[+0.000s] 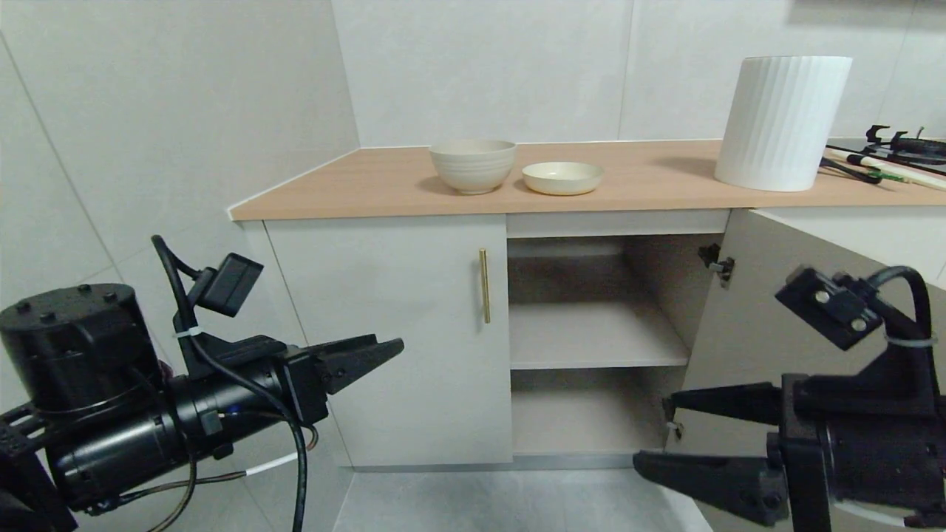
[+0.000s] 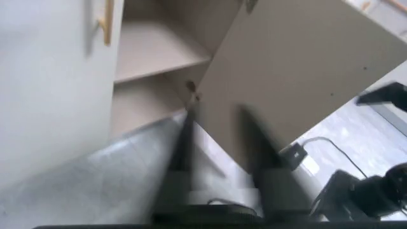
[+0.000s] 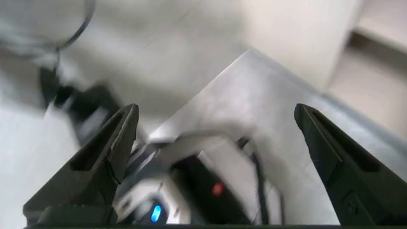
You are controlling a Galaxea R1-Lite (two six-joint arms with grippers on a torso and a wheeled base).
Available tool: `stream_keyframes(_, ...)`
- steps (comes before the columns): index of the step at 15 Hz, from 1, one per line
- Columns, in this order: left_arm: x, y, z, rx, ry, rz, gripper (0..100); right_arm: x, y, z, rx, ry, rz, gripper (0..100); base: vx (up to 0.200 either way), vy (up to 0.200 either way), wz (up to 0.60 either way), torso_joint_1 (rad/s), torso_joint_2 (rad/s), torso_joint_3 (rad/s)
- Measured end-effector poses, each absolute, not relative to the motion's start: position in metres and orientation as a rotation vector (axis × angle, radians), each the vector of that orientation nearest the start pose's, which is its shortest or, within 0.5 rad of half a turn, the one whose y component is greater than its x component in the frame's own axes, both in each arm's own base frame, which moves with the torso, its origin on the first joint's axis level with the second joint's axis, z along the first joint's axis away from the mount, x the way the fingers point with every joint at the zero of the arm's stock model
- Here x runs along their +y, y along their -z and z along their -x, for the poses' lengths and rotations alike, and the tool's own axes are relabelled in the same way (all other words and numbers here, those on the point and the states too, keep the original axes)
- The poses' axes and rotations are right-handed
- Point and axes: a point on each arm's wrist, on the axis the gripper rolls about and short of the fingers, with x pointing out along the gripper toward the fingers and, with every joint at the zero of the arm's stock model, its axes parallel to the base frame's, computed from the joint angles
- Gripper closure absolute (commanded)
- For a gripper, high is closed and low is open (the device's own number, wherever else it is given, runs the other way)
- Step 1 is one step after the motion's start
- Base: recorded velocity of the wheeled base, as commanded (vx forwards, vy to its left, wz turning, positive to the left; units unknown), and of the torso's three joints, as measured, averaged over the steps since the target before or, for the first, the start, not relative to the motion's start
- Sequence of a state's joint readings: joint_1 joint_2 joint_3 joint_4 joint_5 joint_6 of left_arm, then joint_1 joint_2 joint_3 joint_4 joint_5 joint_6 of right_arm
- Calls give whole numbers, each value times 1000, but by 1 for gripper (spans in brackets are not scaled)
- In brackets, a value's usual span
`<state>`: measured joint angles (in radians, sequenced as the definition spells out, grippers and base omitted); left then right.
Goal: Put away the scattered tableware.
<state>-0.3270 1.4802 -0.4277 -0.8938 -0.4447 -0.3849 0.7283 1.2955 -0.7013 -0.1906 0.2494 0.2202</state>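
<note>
Zero stowed so far: leaves bowl point(image 1: 473, 166) and dish point(image 1: 562, 178) side by side on worktop point(image 1: 658, 176), has cupboard door point(image 1: 739, 332) open, holds left gripper point(image 1: 390, 347) and right gripper point(image 1: 655, 433) spread, empty.

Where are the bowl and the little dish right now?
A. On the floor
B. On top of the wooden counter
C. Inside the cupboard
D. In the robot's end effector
B: the bowl and the shallow dish sit side by side on the wooden countertop, above the open cupboard.
</note>
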Motion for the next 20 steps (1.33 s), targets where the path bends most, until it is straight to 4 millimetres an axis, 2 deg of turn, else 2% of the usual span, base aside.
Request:
stream_keyframes(4,-69,-189,-204,381,667,383,0,137,-242,-184,566,-783,-112,0,0,0,0,0,0,0)
stream_keyframes(6,-61,-200,-192,495,624,371,0,134,-252,-195,649,-701,-100,0,0,0,0,0,0,0)
stream_keyframes(8,-54,-220,-180,513,605,334,0,134,-253,-204,632,-578,-80,0,0,0,0,0,0,0)
stream_keyframes(10,-51,-235,-174,452,608,324,0,133,-255,-206,622,-547,-93,0,0,0,0,0,0,0)
stream_keyframes(12,-50,-241,-169,420,613,318,0,132,-259,-202,609,-550,-104,0,100,0,0,4,1,-1)
stream_keyframes(16,-48,-247,-164,387,617,316,0,130,-262,-193,598,-571,-106,0,200,0,0,1,2,6)
stream_keyframes(20,-46,-248,-164,379,605,319,0,128,-257,-188,605,-579,-96,0,200,0,0,1,2,0)
